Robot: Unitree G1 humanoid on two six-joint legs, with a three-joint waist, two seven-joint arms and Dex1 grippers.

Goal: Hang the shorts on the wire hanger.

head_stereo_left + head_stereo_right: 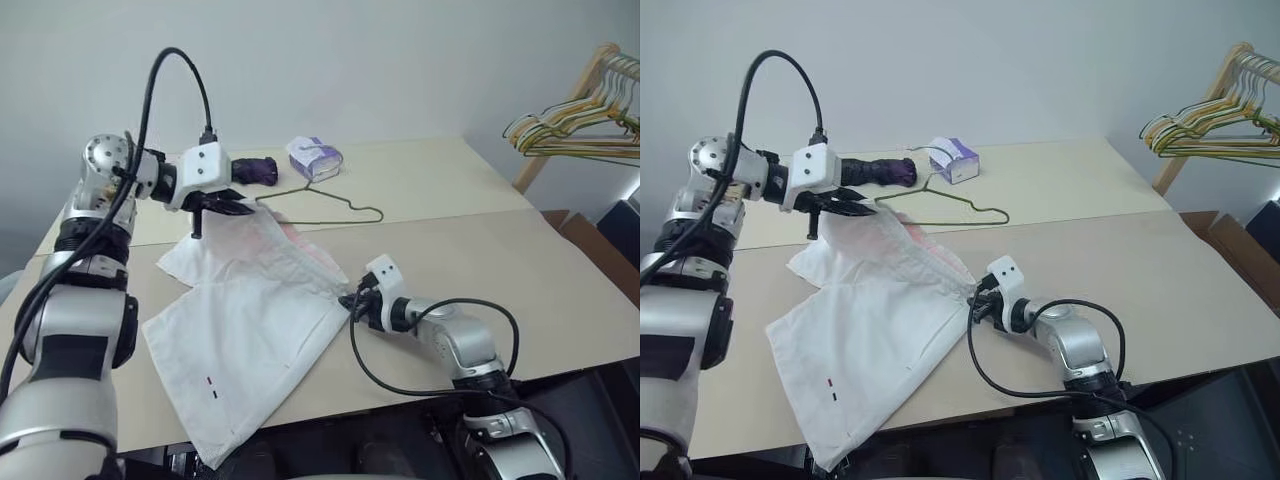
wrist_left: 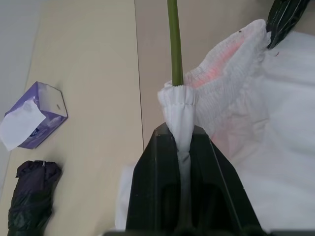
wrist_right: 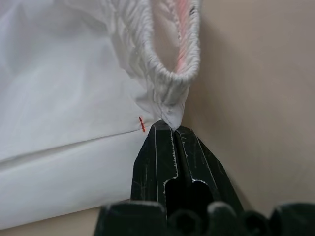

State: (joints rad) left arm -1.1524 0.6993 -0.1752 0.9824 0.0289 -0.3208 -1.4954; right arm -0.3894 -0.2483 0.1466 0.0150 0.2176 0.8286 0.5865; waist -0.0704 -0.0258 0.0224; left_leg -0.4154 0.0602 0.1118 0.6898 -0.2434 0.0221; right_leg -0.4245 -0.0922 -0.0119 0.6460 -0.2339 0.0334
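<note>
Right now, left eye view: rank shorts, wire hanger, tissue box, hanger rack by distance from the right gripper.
From the right gripper:
1. shorts, waistband pinched in its fingers.
2. wire hanger, farther back on the table, one end at the left gripper.
3. tissue box, behind the hanger.
4. hanger rack, off the table's far right.

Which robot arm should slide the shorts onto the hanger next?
Probably the right. The left gripper's fingers already pinch the white cloth shorts' gathered waistband right beside the thin olive-green wire hanger. The right gripper holds the waistband's other end, farther from the hanger.
</note>
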